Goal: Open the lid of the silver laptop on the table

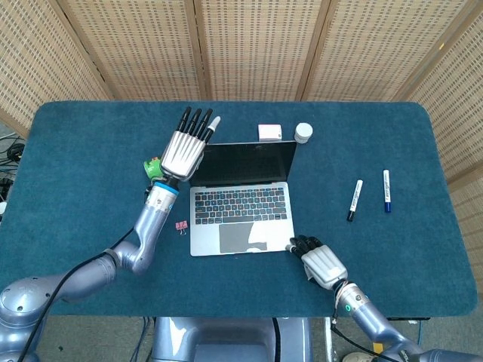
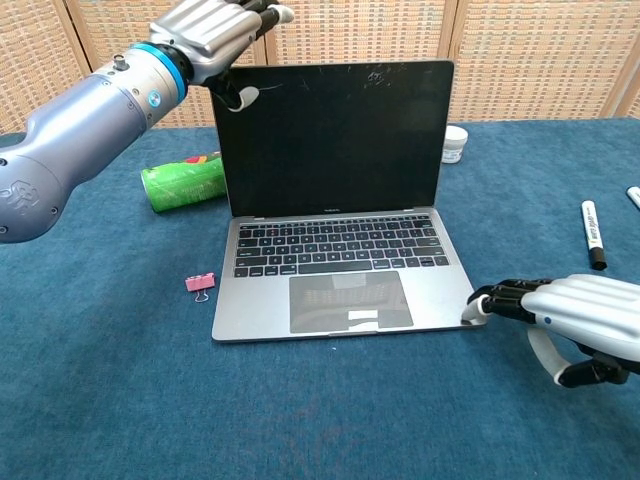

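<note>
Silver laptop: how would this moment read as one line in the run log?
laptop: lid open, upright | left hand: at lid's top corner | right hand: fingertips on base's front corner

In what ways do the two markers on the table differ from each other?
The left marker has a black cap; the right marker has a blue one. The left marker lies tilted, its cap towards the robot; the right marker lies nearly straight and a little farther back. Both have white bodies and lie apart on the table.
</note>
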